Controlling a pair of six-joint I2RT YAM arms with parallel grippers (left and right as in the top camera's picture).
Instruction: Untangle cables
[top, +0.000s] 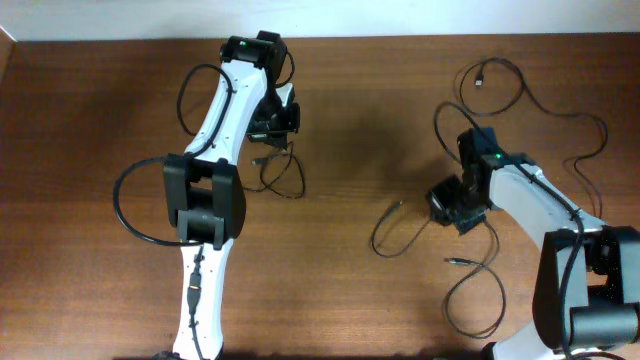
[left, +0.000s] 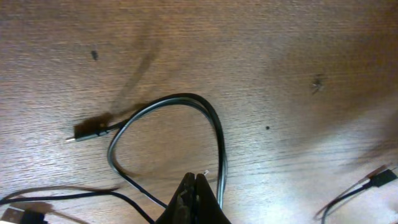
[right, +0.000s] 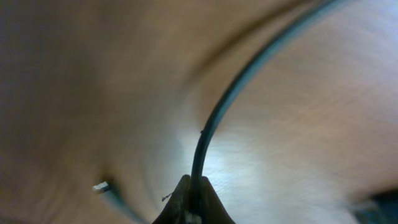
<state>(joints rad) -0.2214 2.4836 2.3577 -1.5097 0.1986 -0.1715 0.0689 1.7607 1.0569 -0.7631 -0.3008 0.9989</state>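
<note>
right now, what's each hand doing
left hand: closed; cable loop runs past its tips, cannot tell if it is pinched
right hand: closed on a thin black cable

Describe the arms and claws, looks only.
The left arm and right arm: white links, black joints, a green light at the right wrist. A thick black cord loops off the left. The left claw and right claw: dark, tapering to a tip.
</note>
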